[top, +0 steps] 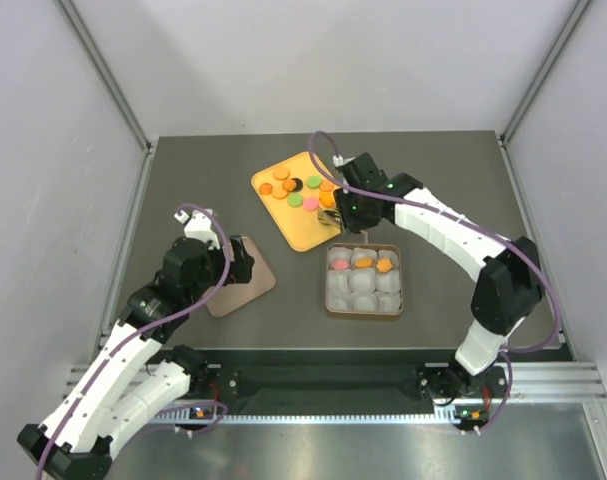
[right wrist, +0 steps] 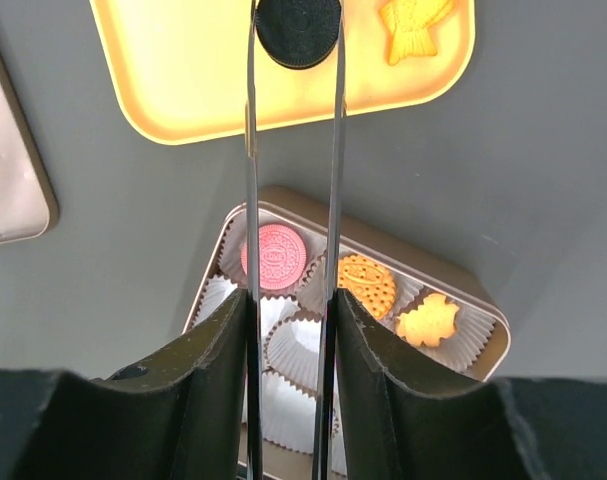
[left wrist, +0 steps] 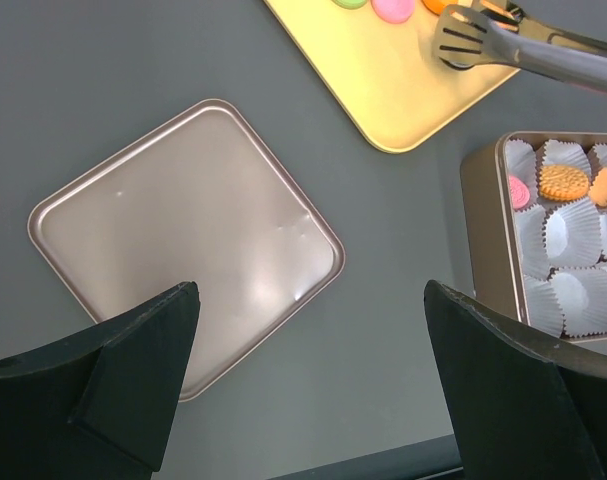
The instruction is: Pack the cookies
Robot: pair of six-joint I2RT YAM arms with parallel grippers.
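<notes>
From above, most cookies (top: 294, 200) lay on the yellow tray (top: 295, 224), and three sat in the tin (top: 329, 287).

In the left wrist view, the left gripper (left wrist: 311, 292) was wide apart over the lid (left wrist: 183, 230), holding nothing.

In the right wrist view, the right gripper (right wrist: 288, 305) squeezed the tongs (right wrist: 250, 150) around a black cookie (right wrist: 297, 30). A loose squeeze could let it slip and drop.

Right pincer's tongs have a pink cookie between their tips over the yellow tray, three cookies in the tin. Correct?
Not pink: the right wrist view shows a black cookie in the tongs. Rest is right: right pincer, yellow tray, three cookies in the tin.
</notes>
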